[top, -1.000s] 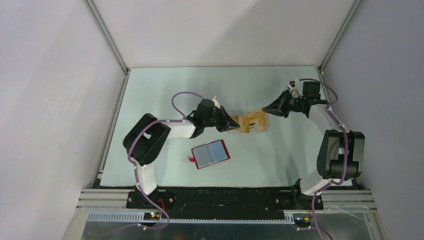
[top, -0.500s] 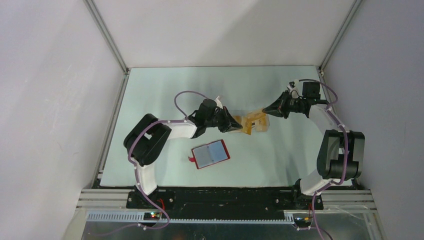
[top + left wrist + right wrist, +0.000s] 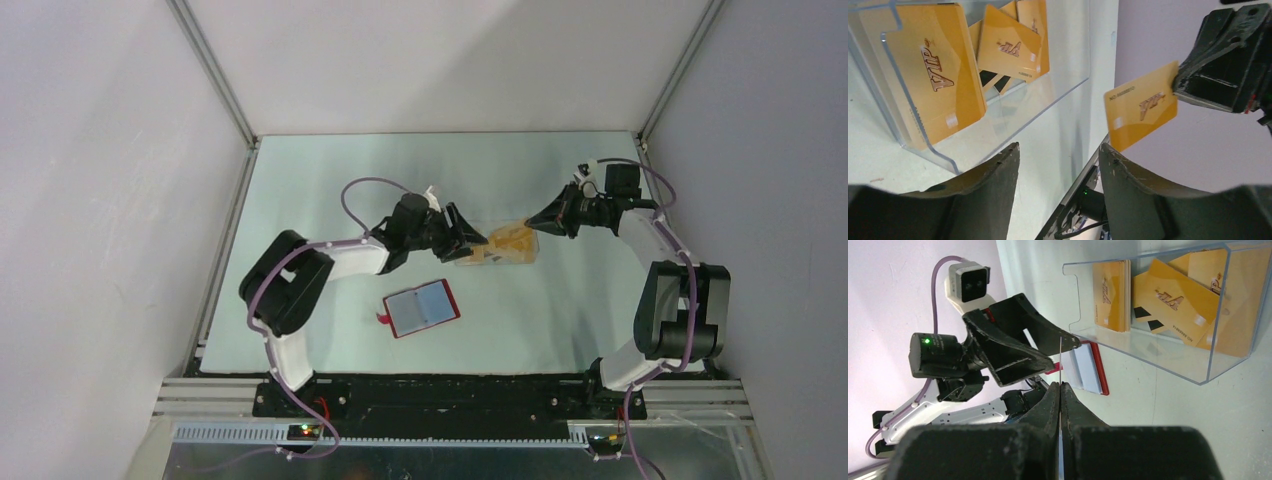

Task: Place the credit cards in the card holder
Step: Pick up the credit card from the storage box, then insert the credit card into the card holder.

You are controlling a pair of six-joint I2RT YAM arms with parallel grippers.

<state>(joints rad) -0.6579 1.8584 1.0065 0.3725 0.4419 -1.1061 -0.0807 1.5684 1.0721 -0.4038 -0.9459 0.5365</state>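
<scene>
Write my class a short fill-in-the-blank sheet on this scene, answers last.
The right tool is ____ on one card.
The left tool, holding nothing, stands ____.
The other cards sit ____ the clear box.
The card holder lies open, blue-grey side ____.
Missing words: shut, open, inside, up.

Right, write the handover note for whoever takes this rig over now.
The left gripper is open and empty, beside the clear box.
The right gripper is shut on one credit card, held in the air facing the left gripper.
More credit cards lie loose in the clear box.
The card holder lies open, blue-grey inside up; no orange card shows in it.
Done: one card is gripped.
Left: put it into the card holder, then the rest from the box.
</scene>
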